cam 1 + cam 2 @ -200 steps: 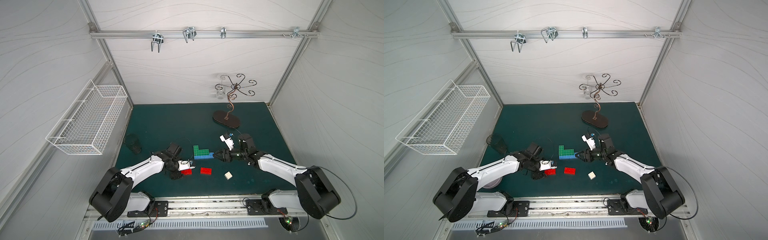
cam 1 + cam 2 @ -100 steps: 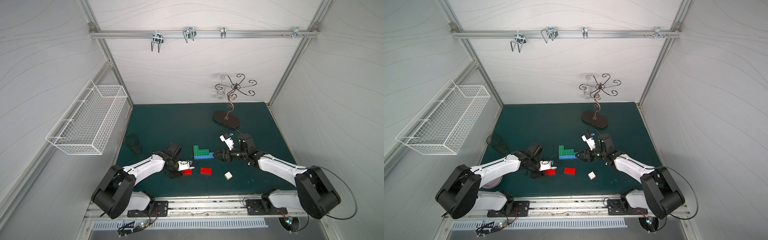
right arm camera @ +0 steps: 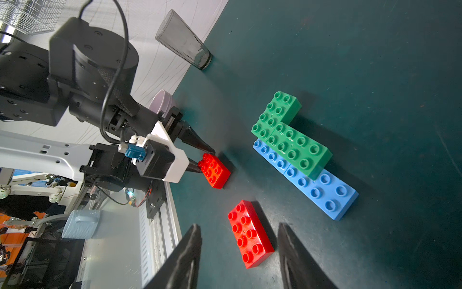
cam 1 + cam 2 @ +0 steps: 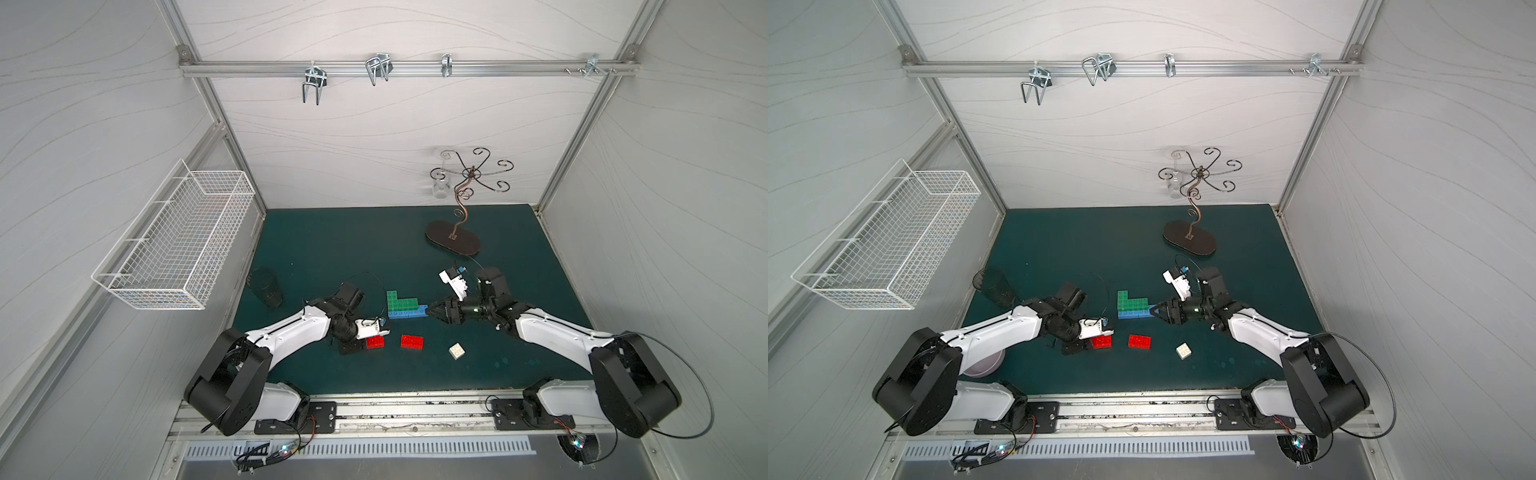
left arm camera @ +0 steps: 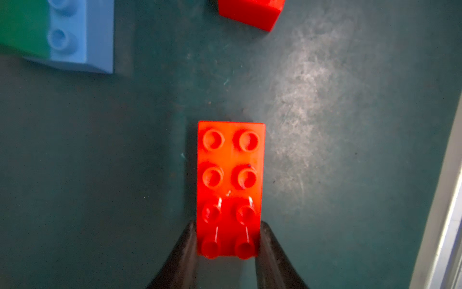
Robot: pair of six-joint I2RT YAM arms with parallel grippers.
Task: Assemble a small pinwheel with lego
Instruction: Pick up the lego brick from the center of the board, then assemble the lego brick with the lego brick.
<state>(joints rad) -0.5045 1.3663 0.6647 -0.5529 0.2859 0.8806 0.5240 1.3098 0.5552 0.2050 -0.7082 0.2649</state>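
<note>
In the left wrist view my left gripper point(image 5: 228, 240) is shut on the near end of a red brick point(image 5: 230, 175) that lies flat on the green mat. Both top views show this brick point(image 4: 375, 341) point(image 4: 1101, 341) at the front left of the mat. A second red brick point(image 4: 412, 341) point(image 3: 250, 234) lies loose just to its right. Two green bricks point(image 3: 287, 135) sit in an L on a row of blue bricks point(image 3: 322, 190). My right gripper point(image 4: 432, 309) point(image 3: 238, 232) is open and holds nothing, its tips by the blue row's right end. A white square brick point(image 4: 456, 351) lies at the front.
A dark glass tumbler point(image 4: 266, 286) stands at the mat's left edge, and a pale bowl point(image 4: 984, 365) sits under my left arm. The curly wire stand point(image 4: 453, 243) is at the back right. A white wire basket point(image 4: 174, 245) hangs on the left wall.
My left gripper's jaws have closed onto the end of the red brick. The right arm and the other bricks have not moved.
</note>
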